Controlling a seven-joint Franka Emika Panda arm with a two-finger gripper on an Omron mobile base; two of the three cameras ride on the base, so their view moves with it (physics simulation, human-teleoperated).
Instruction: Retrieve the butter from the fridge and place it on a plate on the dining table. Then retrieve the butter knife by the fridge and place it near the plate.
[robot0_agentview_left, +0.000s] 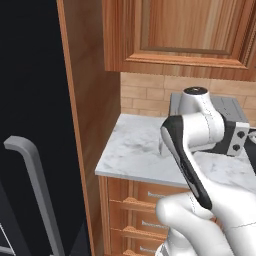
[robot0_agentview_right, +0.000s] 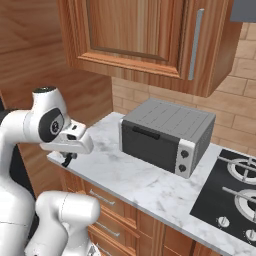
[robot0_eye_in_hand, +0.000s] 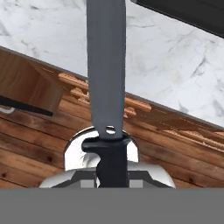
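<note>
1 butter knife (robot0_eye_in_hand: 106, 74) shows in the hand view: flat grey blade with a small hole near its base, black handle below with a flared guard. Gripper (robot0_eye_in_hand: 107, 168) is pinched on the black handle; its fingertips are easy to separate from the handle, grey on either side of it. Knife's long axis runs straight up that view away from the hand, blade leading, tip cut off by the top edge. It hangs above the edge of the marble counter (robot0_eye_in_hand: 175, 65) and the wooden drawers (robot0_eye_in_hand: 144, 127) below it.

Right base view: gripper (robot0_agentview_right: 66, 160) is tucked under the white wrist, just a dark stub over the counter's near left corner; knife not discernible there. Further right on the counter, 1 grey toaster oven (robot0_agentview_right: 167, 134), then the black hob (robot0_agentview_right: 235, 187). Left base view: fridge (robot0_agentview_left: 30, 125), black with a grey bar handle, fills the left.
</note>
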